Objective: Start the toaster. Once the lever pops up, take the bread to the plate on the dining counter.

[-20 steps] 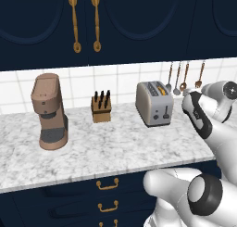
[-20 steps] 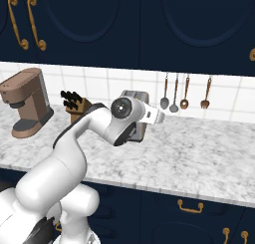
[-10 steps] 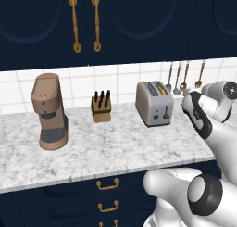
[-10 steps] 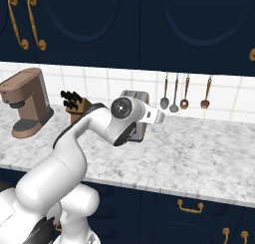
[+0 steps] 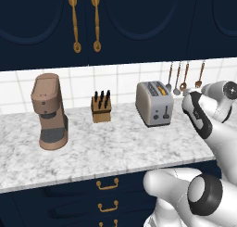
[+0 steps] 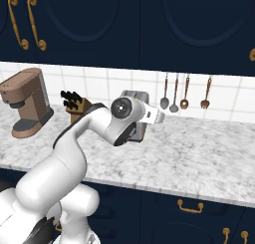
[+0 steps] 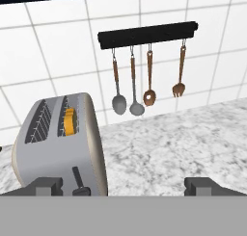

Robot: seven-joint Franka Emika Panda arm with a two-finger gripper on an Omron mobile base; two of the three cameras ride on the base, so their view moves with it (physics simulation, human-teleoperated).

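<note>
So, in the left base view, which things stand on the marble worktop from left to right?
Coffee machine → knife block → toaster, with the bread in one of its slots → the robot's arm, at the right edge.

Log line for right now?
pincer: open, empty, facing toaster | lever: untouched | bread: in right slot | stage: approach
</note>
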